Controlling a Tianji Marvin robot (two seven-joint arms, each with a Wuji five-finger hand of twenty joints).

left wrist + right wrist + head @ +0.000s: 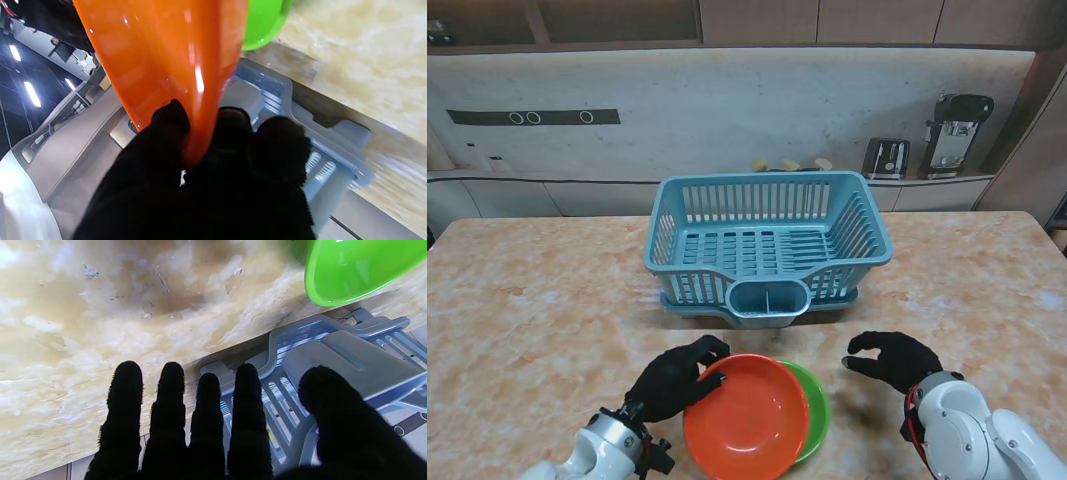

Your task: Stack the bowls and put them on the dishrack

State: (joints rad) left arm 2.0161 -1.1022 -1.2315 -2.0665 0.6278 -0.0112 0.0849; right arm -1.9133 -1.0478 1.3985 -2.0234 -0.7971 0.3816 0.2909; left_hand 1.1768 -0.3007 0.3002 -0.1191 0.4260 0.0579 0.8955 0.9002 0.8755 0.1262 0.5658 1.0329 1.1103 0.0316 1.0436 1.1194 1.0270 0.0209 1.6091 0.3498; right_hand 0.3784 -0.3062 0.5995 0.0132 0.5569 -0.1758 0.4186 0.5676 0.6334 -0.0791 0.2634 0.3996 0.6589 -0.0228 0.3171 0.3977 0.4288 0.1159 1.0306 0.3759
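Pinched at its rim, the orange bowl (160,56) is sitting in the grip of the left hand (672,380), a fingertip (170,115) pressing on one face of the rim and the other fingers closing on the other face. It is being held in the air above the green bowl (812,405), which is peeking out on the side away from that hand, and the stack is not formed yet.

Risk is lying mainly in that narrow rim pinch: the glossy plastic is looking slippery, and if the hand is lowering it from one edge only, the orange bowl is likely tipping and sliding off the green one.

Across the bowls, the right hand (892,358) is hovering with fingers spread and holding nothing, close to the green bowl yet apart from it. If it is not supporting the far side, the stack is coming out lopsided.

Beyond both hands, the rack (767,245) is standing with its cup (768,300) facing the bowls; a low carry is risking a knock against that front wall.
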